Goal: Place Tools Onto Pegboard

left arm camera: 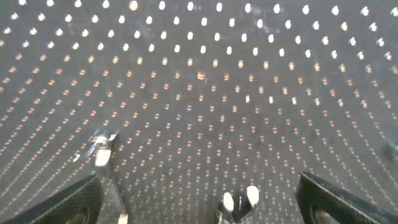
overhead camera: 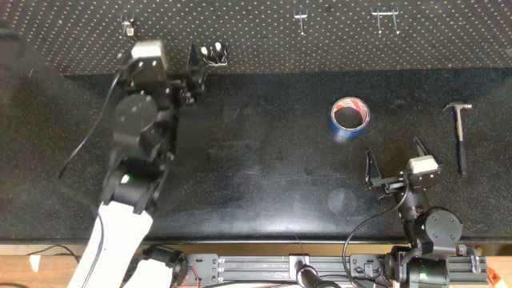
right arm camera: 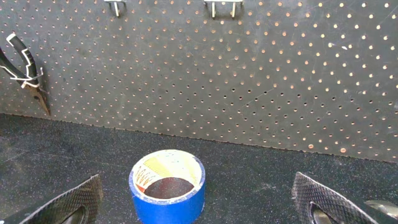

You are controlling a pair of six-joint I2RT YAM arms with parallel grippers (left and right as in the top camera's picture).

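Left claw is hovering close against the black perforated pegboard, with its 2 fingers spread wide and gripping nothing. Between those fingers the 2 white handle tips of the black-handled pliers are showing, touching neither finger. A small bright metal hook is jutting from the board just beside 1 finger. In the right wrist view the pliers are hanging against the board with their nose pointing down, well apart from everything lying on the table.

At the near edge of the black table mat, the right claw is sitting low, its 2 fingers also spread and holding nothing. The blue roll of tape is lying flat on the mat with its opening facing up. It is sitting ahead of the right claw toward the pegboard, a little to that claw's left, and is not touching it. The black-handled hammer with a metal head is lying on the mat to the right of the tape, its head pointing toward the board, near the right claw's right side but apart from it. On the pegboard beyond the tape and hammer, 1 single-pronged and 1 double-pronged metal hook are sticking out side by side.
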